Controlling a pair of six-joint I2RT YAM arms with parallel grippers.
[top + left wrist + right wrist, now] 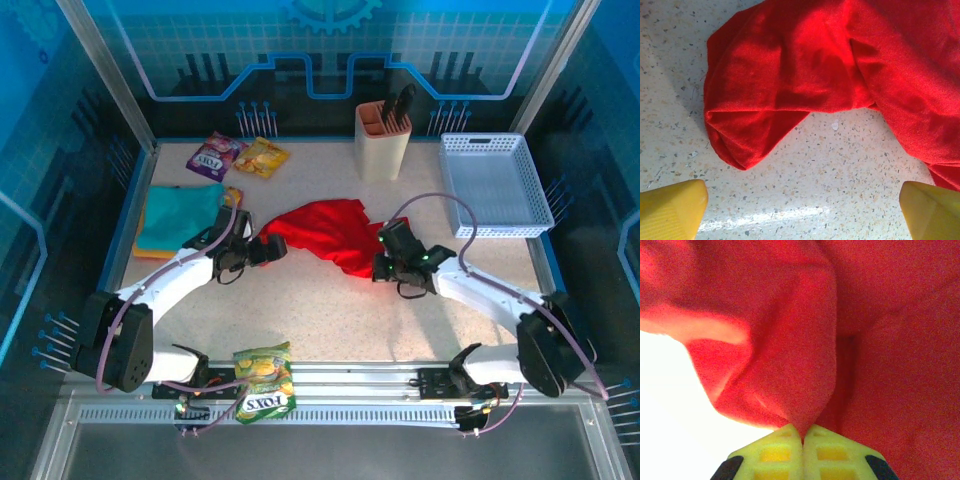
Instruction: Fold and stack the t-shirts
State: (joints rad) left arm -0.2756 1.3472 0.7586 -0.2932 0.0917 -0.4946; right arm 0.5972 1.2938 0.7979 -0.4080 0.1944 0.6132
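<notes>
A crumpled red t-shirt (330,232) lies mid-worktop (330,320), where the right claw (802,434) pinches a fold at its right edge, yellow fingertips pressed together on the cloth. The left claw (800,202) stands wide apart just beside the shirt's left edge, holding nothing, with speckled surface showing between its tips. At the left side, a folded teal t-shirt (182,212) rests on an orange-yellow t-shirt (150,250). A light blue basket (497,185) and a knife block (383,140) sit toward the back right, and snack packets (213,158) at the back left.

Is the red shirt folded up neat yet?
No, crumpled: the red shirt lies in a bunched heap, with the right gripper pinching one fold.
</notes>
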